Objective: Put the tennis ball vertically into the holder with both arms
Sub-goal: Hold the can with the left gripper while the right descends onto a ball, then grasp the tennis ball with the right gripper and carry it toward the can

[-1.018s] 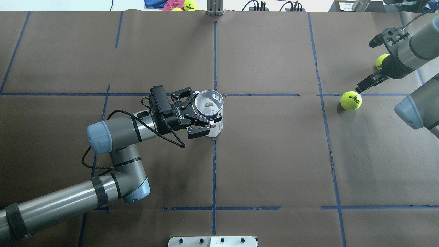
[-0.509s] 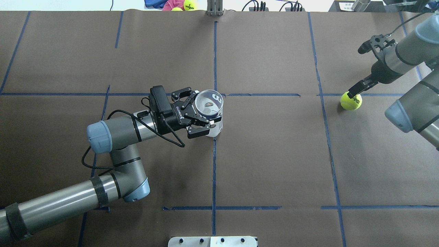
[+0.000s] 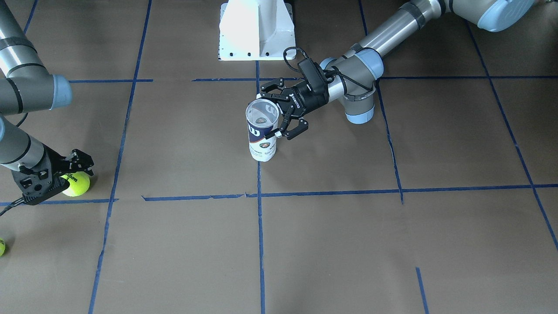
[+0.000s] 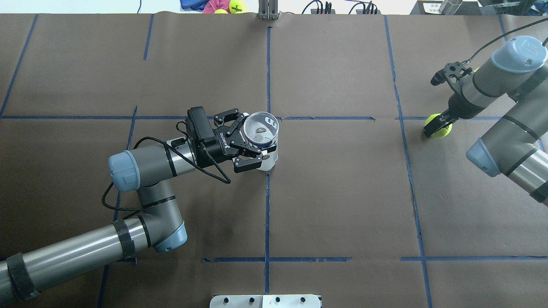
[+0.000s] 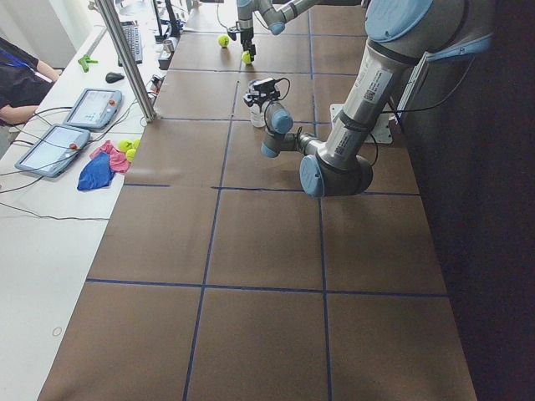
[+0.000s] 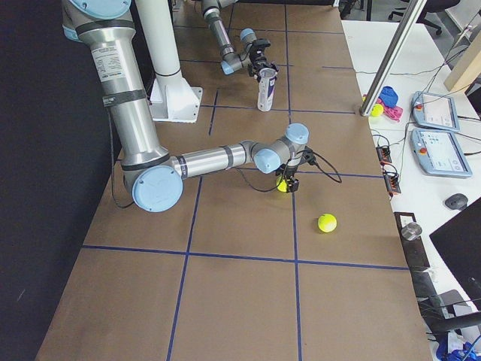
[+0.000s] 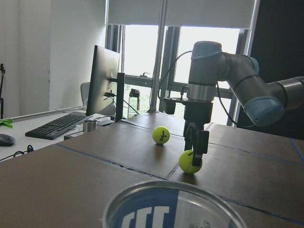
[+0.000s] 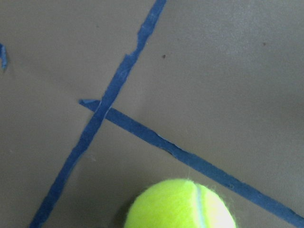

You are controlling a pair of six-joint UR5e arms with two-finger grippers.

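From across the surface (image 3: 348, 244), the left pincer (image 3: 282, 110) clasped the upright clear Wilson holder (image 3: 262, 135) near the middle, its open mouth showing no ball inside, and the right pincer (image 3: 69, 174) sat well apart over a tennis ball (image 3: 78, 185). From overhead, the right pincer had dropped from beside that ball onto it within the last second, which suggests the pick-up was beginning. The left wrist view showed its fingers (image 7: 199, 142) down around the ball's sides, grip impossible to tell, and the right wrist view showed only the ball on the taped table top.
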